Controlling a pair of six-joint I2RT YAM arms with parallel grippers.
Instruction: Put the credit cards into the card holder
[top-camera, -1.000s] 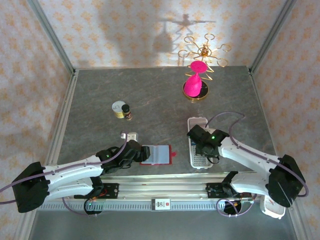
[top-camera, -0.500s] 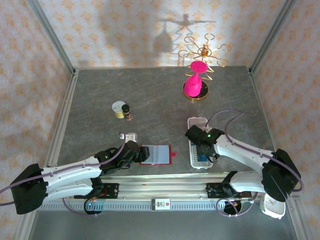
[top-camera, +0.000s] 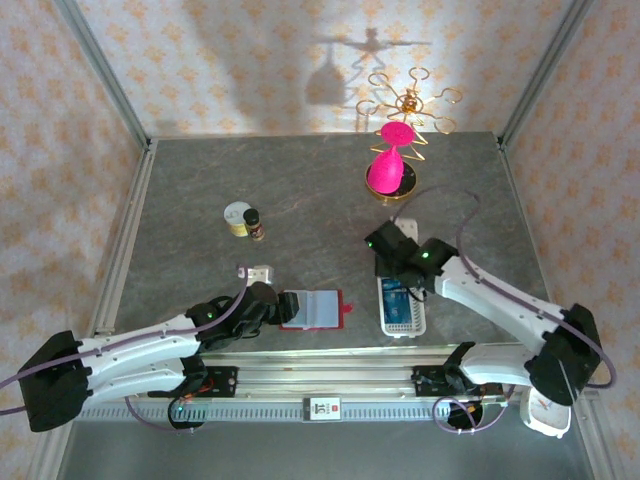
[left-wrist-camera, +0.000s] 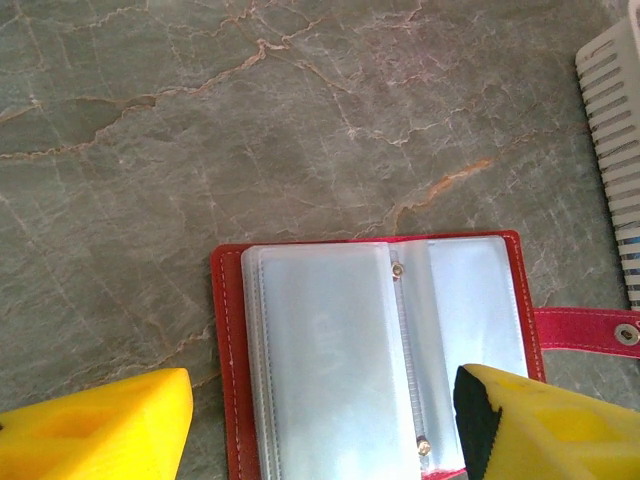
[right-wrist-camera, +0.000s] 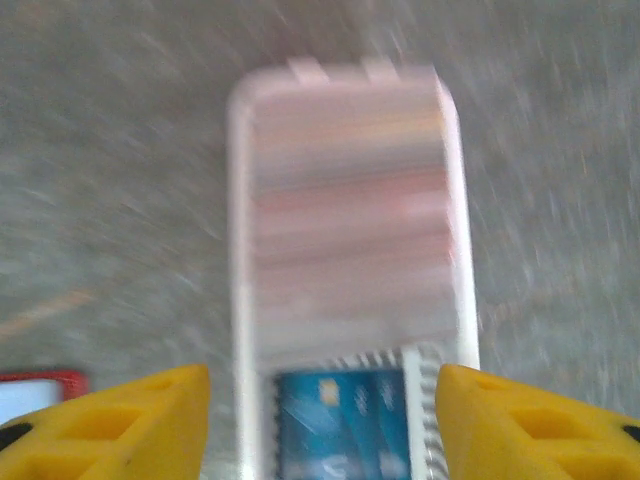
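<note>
The card holder (top-camera: 318, 308) is a red wallet lying open near the table's front edge, its clear plastic sleeves (left-wrist-camera: 330, 350) facing up and its snap tab (left-wrist-camera: 590, 328) pointing right. My left gripper (top-camera: 283, 308) hovers open at its left end; in the left wrist view the left gripper (left-wrist-camera: 320, 430) has one yellow finger on each side of the sleeves. One of the credit cards, a blue one (top-camera: 400, 297), lies in the white slotted tray (top-camera: 415, 322). Above the tray's far half, my right gripper (top-camera: 392, 262) is open. In the blurred right wrist view, the right gripper (right-wrist-camera: 322, 420) straddles the blue card (right-wrist-camera: 340, 420) and holds nothing.
A gold wire stand with pink pieces (top-camera: 392, 165) stands at the back right. A small jar (top-camera: 238, 216) and dark bottle (top-camera: 256, 226) sit at mid left, and a small white object (top-camera: 262, 272) lies just beyond the left gripper. The tray's edge (left-wrist-camera: 615, 120) is close to the wallet's right side.
My right gripper went from shut to open and drew back toward the tray's far end, uncovering the blue card in the tray. The left arm and the wallet stayed put.
</note>
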